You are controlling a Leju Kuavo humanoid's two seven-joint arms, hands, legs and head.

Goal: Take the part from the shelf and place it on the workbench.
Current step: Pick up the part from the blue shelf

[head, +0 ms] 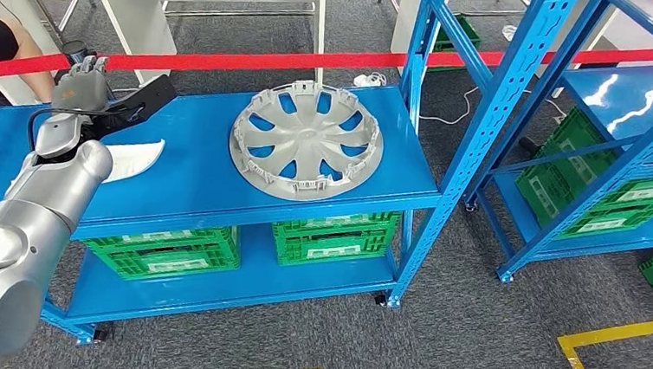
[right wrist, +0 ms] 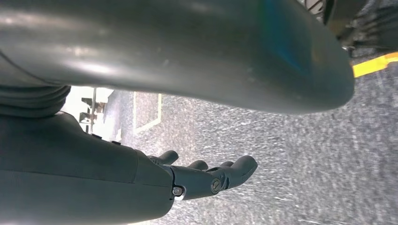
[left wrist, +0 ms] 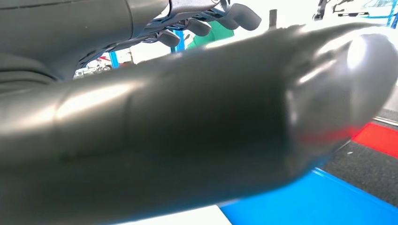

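My own thumb [left wrist: 234, 117] blocks most of my left wrist view, blurred; my forearm [head: 54, 183] covers part of the white part [head: 134, 158].

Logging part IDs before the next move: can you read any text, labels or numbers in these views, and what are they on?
No text can be read.
White labels on the green crates under the blue shelf top: too small and blurred.
Silver wheel cover: no legible marking.
Red barrier tape: plain.

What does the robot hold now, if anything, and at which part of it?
Right hand: nothing. Left hand meets a black piece at one end, but a real grip cannot be told.
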